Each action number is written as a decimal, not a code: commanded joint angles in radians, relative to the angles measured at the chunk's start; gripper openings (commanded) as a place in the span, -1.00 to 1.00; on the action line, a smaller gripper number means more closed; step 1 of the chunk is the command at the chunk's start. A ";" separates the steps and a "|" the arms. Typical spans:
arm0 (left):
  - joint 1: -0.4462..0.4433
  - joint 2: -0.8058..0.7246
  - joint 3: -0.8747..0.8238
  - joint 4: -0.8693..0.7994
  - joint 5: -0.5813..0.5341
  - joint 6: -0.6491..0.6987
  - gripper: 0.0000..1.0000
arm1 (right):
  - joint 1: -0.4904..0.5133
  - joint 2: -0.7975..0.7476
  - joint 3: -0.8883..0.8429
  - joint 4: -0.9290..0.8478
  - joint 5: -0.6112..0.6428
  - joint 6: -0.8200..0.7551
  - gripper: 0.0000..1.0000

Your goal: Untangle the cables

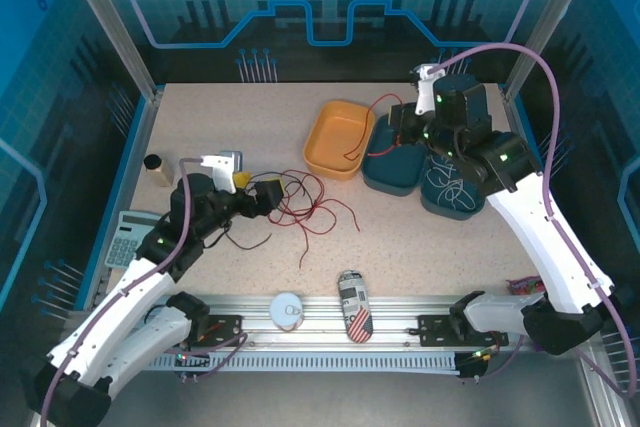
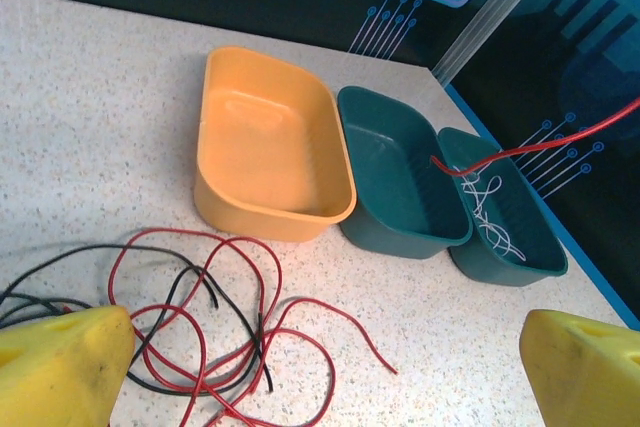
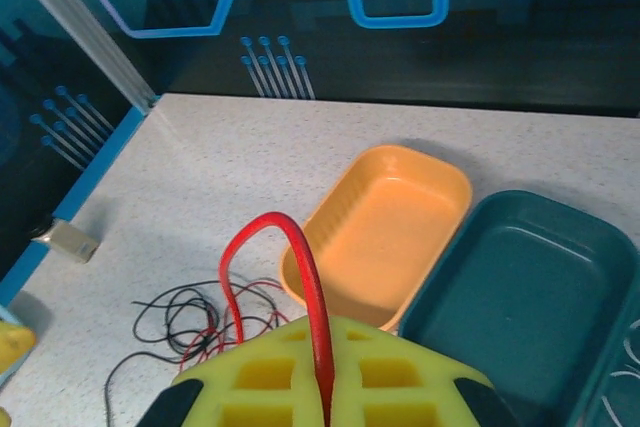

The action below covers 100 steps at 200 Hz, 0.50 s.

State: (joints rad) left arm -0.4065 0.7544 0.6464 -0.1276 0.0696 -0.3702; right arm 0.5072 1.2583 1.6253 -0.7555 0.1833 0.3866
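Observation:
A loose tangle of red and black cables (image 1: 300,205) lies mid-table, and in the left wrist view this tangle (image 2: 200,317) sits just ahead of my left fingers. My left gripper (image 1: 258,190) (image 2: 320,377) hovers at the tangle's left edge, open, with nothing between its yellow fingertips (image 2: 60,362). My right gripper (image 1: 403,132) (image 3: 322,387) is raised over the bins, shut on a red cable (image 3: 305,277) that arches out of its pads and trails down toward the tangle. A white cable (image 2: 490,212) lies in the far teal bin (image 2: 545,257).
An orange bin (image 1: 340,137) and two teal bins (image 1: 395,167) stand side by side at the back right. A calculator (image 1: 125,237) and a small bottle (image 1: 158,169) are at the left. A can (image 1: 352,305) and a white round object (image 1: 286,309) rest on the near rail.

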 commanded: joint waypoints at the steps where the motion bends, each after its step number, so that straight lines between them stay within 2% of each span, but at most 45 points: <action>1: 0.008 0.000 -0.021 0.025 0.003 -0.052 0.98 | -0.031 0.001 0.029 -0.055 0.084 -0.017 -0.93; 44: 0.009 0.008 -0.039 0.027 0.023 -0.078 0.98 | -0.119 0.065 0.051 -0.125 0.105 -0.008 -0.93; 100: 0.008 0.024 -0.045 0.029 0.044 -0.084 0.98 | -0.202 0.173 0.012 -0.119 0.081 -0.012 -0.94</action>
State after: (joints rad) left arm -0.4065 0.7731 0.6178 -0.1226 0.0788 -0.4397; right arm 0.3435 1.3895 1.6497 -0.8623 0.2695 0.3813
